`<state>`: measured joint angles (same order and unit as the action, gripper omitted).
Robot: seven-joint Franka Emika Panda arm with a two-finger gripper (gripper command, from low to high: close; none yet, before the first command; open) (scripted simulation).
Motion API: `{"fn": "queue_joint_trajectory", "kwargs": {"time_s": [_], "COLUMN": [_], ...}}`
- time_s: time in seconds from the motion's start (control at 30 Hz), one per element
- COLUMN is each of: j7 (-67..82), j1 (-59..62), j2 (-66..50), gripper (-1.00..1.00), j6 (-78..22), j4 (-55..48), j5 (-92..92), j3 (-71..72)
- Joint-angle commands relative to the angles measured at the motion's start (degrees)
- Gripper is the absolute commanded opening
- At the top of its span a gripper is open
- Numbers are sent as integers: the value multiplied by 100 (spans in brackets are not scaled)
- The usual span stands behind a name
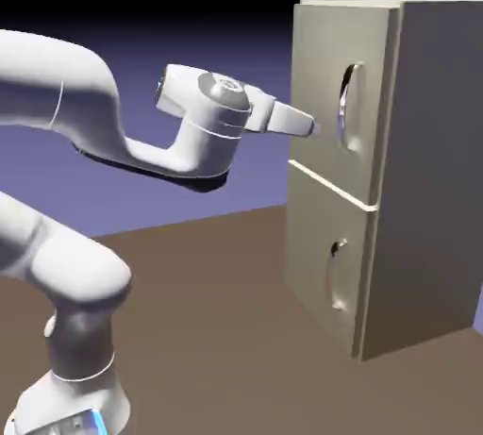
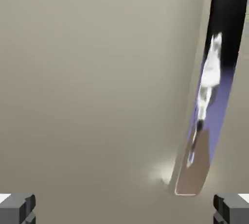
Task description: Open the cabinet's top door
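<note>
Wide-spread grey fingers [image 2: 17,209] face the top door's [image 1: 325,93] smooth beige panel and curved, mirror-bright handle [image 2: 206,116].

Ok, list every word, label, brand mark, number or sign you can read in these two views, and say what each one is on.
None: no readable text in either view.
The cabinet, its top door and the shorter door below are plain beige panels.
The curved metallic handle shows only a reflection.
The arm and its open gripper carry no lettering; a blue glow at the base shows no writing.
</note>
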<state>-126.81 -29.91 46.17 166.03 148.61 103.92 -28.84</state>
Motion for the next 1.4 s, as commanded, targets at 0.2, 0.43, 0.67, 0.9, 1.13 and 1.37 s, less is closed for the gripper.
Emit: {"fn": "queue_joint_trajectory", "kwargs": {"time_s": [0.2, 0.43, 0.67, 0.9, 1.13, 1.37], "j7": [-1416, -2832, -3748, -3919, -3919, -3920], "j1": [-491, -981, -1664, -1775, -330, 1060], "j2": [227, 454, 299, -84, -72, 74], "gripper": [0, 0, 0, -100, -100, -100], "j6": [-134, -268, -430, -702, -1121, -1277], "j4": [-208, -416, -849, -1031, -364, 96], "j5": [1745, 3489, 4612, 4559, 3588, 2568], "j3": [-484, -968, -1527, -1516, -87, 1366]}}
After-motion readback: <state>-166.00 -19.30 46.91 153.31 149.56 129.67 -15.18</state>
